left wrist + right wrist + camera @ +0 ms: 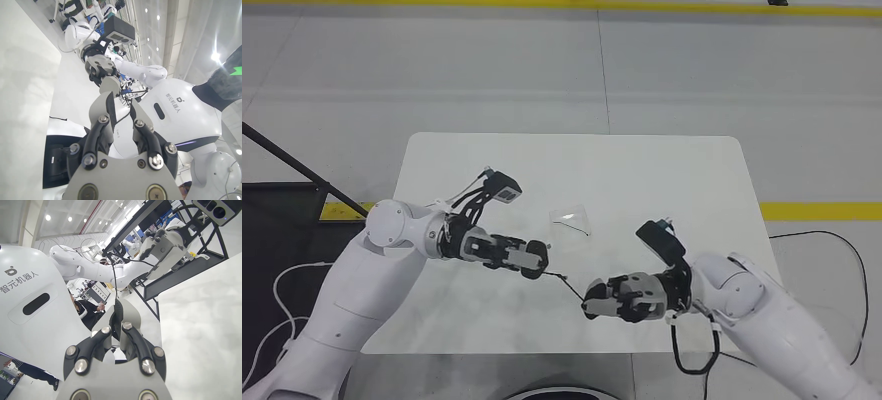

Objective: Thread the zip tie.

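Right fingers tight around zip tie

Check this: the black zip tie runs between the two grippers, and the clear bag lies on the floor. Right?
Not quite: the top view shows the clear bag on the table, not the floor. The black zip tie does run between the left gripper and the right gripper.

This is a robotics lab in a large industrial hall. In the top view a white table stands on a smooth grey floor, with yellow tape lines at 12 and 3 o'clock of it. The right wrist view shows a high ceiling with round lights, a black metal rack and a grey drawer cabinet.
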`<state>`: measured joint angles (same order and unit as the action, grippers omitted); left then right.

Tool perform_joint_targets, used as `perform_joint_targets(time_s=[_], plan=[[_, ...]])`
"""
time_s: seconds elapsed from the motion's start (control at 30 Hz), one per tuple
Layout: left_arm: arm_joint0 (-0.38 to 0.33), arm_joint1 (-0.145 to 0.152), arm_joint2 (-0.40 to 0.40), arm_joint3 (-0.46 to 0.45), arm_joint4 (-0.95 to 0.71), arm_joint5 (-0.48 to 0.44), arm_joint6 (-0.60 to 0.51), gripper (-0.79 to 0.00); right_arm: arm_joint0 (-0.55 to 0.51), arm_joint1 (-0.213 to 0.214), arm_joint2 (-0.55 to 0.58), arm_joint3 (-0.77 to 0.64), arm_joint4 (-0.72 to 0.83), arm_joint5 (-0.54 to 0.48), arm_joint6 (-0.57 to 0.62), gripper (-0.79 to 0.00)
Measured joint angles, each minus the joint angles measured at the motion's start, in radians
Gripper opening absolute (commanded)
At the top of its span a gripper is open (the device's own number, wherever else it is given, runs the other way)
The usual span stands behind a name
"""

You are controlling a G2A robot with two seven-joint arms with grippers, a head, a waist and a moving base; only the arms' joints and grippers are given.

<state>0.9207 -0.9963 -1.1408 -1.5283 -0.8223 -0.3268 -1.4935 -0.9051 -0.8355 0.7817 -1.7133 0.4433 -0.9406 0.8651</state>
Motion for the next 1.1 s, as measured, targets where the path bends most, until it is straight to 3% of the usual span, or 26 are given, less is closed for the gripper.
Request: perform_joint_targets(time_s=[1.1], plan=[[0.022, -0.014, -0.052, -0.010, -0.059, 0.023, -0.023, -0.480, 0.021, -0.008, -0.006, 0.016, 0.004, 0.046, 0.060, -0.785]])
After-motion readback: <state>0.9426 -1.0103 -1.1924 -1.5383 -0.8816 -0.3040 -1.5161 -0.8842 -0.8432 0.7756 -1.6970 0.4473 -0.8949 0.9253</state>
